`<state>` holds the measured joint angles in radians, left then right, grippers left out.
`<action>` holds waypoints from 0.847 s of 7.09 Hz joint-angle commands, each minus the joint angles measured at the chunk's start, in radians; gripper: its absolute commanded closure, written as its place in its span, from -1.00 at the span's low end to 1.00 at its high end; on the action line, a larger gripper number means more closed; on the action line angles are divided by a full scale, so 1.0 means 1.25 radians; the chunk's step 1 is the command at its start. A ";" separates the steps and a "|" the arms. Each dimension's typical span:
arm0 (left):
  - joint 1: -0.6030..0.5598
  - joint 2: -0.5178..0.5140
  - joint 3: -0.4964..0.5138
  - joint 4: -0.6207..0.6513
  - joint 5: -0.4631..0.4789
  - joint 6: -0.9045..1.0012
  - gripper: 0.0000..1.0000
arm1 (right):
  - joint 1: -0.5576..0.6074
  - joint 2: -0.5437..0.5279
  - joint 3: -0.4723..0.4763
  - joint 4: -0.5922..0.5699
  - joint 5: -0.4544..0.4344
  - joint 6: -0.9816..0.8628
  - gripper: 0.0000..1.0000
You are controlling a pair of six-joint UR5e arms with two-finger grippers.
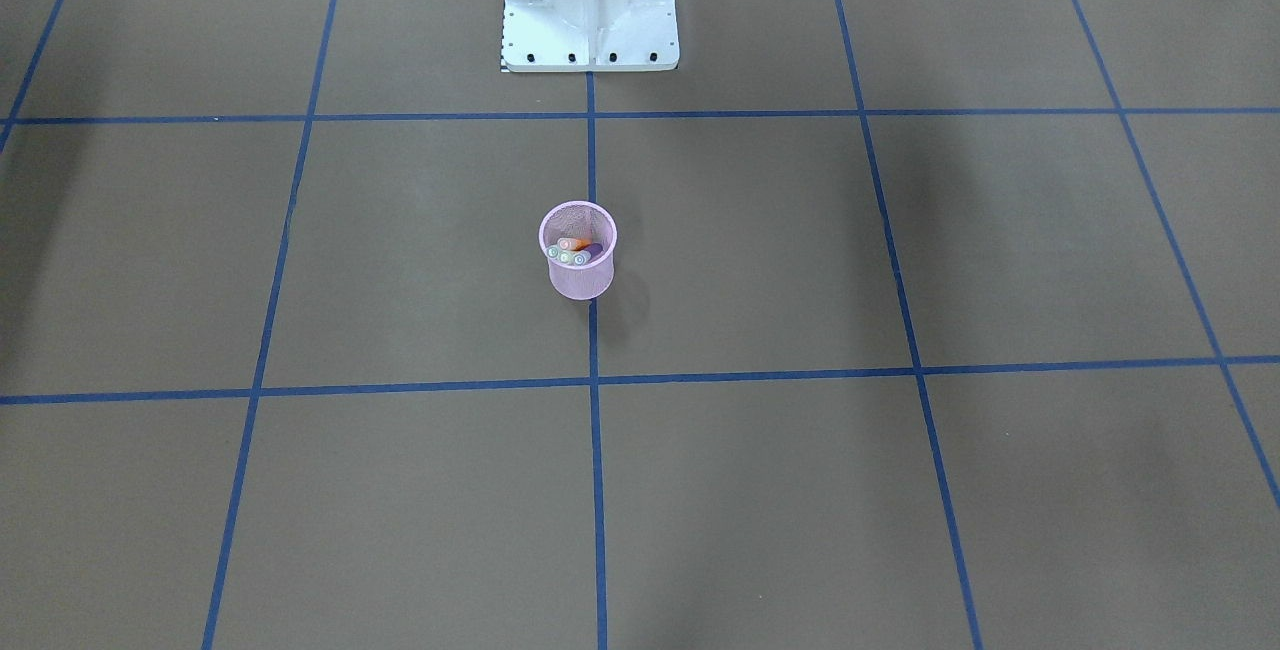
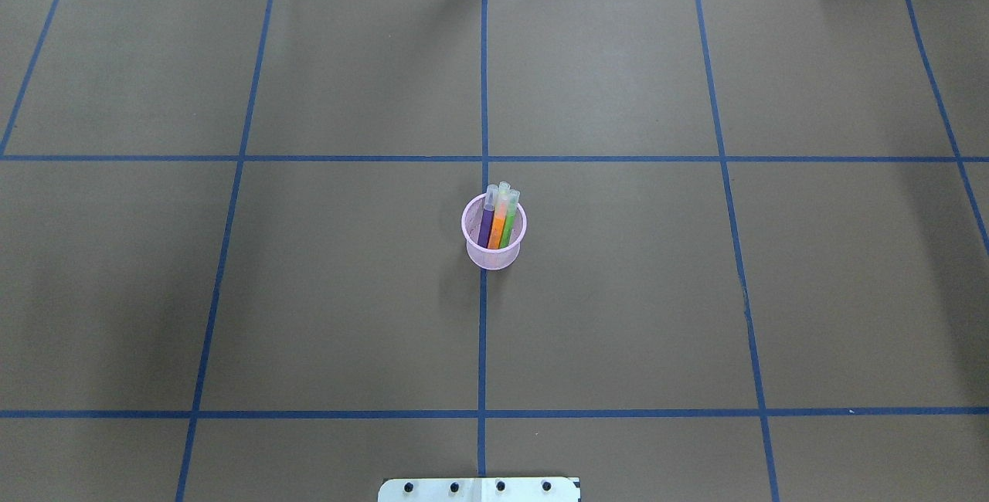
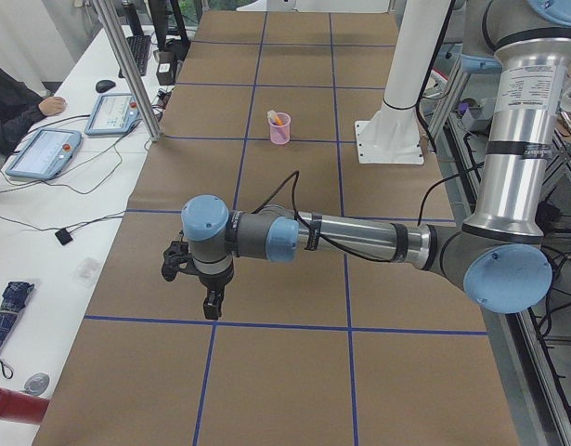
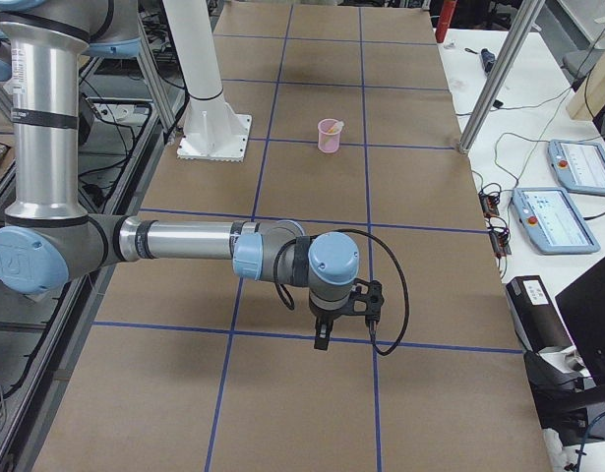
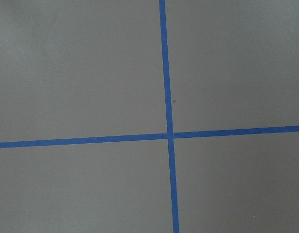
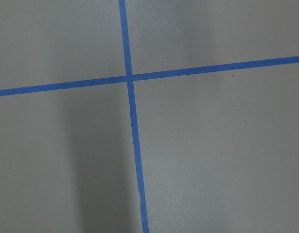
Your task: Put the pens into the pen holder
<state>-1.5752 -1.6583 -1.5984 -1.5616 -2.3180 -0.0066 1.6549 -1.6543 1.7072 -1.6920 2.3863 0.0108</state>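
Note:
The pink wire-mesh pen holder (image 2: 493, 253) stands upright at the middle of the table, on the centre tape line; it also shows in the front view (image 1: 578, 278). Inside it stand a purple pen (image 2: 486, 225), an orange pen (image 2: 498, 222) and a green pen (image 2: 508, 228), pale caps up. A yellow pen cannot be told apart. My left gripper (image 3: 211, 303) hangs over the table's left end, far from the holder. My right gripper (image 4: 322, 336) hangs over the right end. Whether either is open or shut, I cannot tell. Both wrist views show only paper and tape.
Brown paper with a blue tape grid (image 2: 482, 332) covers the table. The white robot pedestal (image 1: 590, 10) stands at the robot's edge. A side bench with teach pendants (image 3: 45, 150) and an operator (image 3: 11, 102) runs along the far side, behind metal posts (image 3: 127, 65).

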 commanded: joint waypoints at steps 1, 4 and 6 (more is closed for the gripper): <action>0.001 0.000 0.001 0.000 0.000 0.000 -1.00 | -0.001 -0.003 0.009 0.001 0.002 0.004 -0.98; 0.001 0.000 0.001 0.000 0.003 0.000 -1.00 | -0.002 -0.009 0.009 0.050 -0.001 0.012 -0.98; 0.001 0.000 0.006 0.000 0.004 0.002 -1.00 | -0.003 -0.011 0.001 0.070 -0.001 0.017 -0.98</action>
<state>-1.5739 -1.6582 -1.5942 -1.5615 -2.3141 -0.0058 1.6516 -1.6659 1.7160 -1.6205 2.3856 0.0287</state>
